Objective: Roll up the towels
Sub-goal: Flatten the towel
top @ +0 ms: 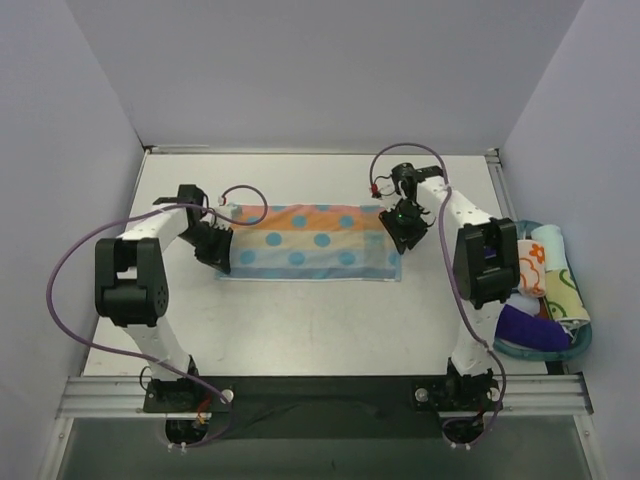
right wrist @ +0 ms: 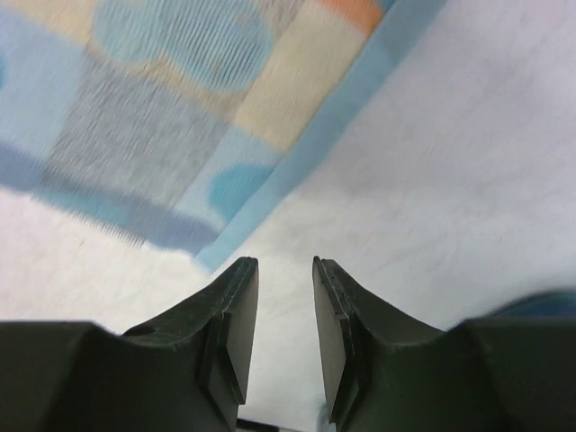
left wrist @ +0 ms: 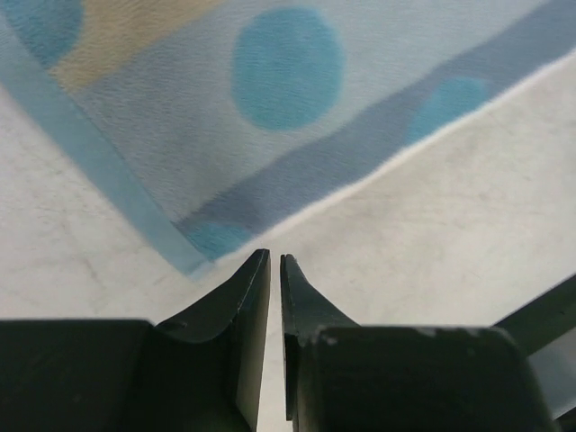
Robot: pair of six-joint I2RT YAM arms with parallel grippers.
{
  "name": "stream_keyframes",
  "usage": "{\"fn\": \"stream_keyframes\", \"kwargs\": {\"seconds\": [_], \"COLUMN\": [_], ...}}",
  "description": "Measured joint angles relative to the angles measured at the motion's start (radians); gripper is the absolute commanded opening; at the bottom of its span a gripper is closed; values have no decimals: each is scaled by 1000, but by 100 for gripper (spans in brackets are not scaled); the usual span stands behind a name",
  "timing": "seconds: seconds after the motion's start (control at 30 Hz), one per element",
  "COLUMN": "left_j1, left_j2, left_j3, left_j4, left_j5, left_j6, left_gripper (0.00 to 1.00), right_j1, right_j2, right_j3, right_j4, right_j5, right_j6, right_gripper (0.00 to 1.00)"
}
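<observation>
Towel [top: 310,243] — pale blue with orange bands and blue dots — lies spread flat mid-table [top: 300,330]. Left gripper [left wrist: 274,257] sits just off a corner at its left end, fingers almost touching, holding nothing. Right gripper [right wrist: 284,261] sits by a right-end corner, fingers slightly parted, also empty. Other cloths fill a basket [top: 585,338] at the table's right edge.
</observation>
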Motion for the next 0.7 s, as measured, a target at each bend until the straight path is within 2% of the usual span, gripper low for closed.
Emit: {"fn": "stream_keyframes", "kwargs": {"seconds": [0.23, 0.43, 0.7], "left_j1": [-8, -6, -6], "left_j2": [-145, -135, -89], "left_j3": [-9, -27, -60], "left_j4": [-15, -5, 27], "left_j5": [92, 91, 49], "left_j6": [4, -2, -11], "left_gripper": [22, 20, 17], "right_j1": [-17, 0, 29], "right_j2": [-216, -168, -105], "right_j3": [-149, -231, -242], "right_j4": [-33, 3, 75], "right_j5": [-140, -193, -181], "right_j6": [63, 119, 162], "right_gripper": [27, 25, 24]}}
